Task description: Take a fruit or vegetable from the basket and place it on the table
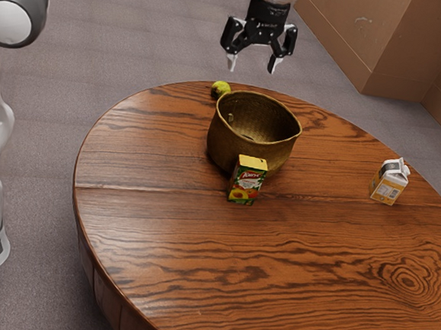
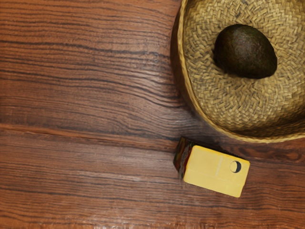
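My gripper [image 1: 251, 65] hangs open in the air above the basket in the exterior view, its two fingers wide apart with nothing between them. The woven basket [image 1: 241, 145] stands upright on the wooden table [image 1: 147, 228]. In the wrist view a dark avocado [image 2: 245, 51] lies on the floor of the basket [image 2: 205, 102]. A yellow-green fruit [image 1: 220, 88] sits on the table behind the basket, near the table's far edge in the exterior view.
A juice box [image 1: 247, 181] stands close in front of the basket in the exterior view; its yellow top [image 2: 214, 171] faces the wrist camera. Farther toward the exterior view's right is a small white-and-orange carton [image 1: 389, 181].
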{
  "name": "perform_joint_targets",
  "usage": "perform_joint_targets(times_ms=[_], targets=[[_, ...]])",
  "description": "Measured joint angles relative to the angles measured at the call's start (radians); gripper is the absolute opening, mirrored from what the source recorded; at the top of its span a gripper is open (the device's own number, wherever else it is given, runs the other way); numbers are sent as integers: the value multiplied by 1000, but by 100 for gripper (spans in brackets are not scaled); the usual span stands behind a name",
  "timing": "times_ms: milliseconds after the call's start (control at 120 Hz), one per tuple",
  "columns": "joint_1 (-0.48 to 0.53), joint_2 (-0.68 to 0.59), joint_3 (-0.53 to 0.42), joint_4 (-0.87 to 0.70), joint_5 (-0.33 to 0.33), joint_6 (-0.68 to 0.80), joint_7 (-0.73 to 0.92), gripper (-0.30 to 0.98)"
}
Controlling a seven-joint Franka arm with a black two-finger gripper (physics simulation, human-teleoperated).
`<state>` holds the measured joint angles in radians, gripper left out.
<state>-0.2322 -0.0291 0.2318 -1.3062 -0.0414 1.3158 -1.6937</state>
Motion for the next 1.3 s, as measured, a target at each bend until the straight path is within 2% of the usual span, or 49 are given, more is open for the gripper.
perform_joint_targets(times_ms=[250,325,392,483,633,733,817,917,1117,1167,1242,1300], targets=[[-86,-30,10,-1,-43,-14,-145,69],[-127,-19,58,-1,-44,-21,-160,69],[-108,-7,83,-1,-31,-25,-117,69],[-46,24,92,-1,15,-27,51,69],[46,41,97,-12,73,19,448,69],[89,32,98,-75,155,59,674,69],[127,32,100,-115,197,120,853,69],[174,37,101,-137,221,207,1054,69],[268,-11,69,-292,234,412,1371,69],[225,-80,50,-371,230,445,1434,69],[13,-163,30,-459,216,487,1519,68],[-29,-176,24,-480,206,519,1579,68]])
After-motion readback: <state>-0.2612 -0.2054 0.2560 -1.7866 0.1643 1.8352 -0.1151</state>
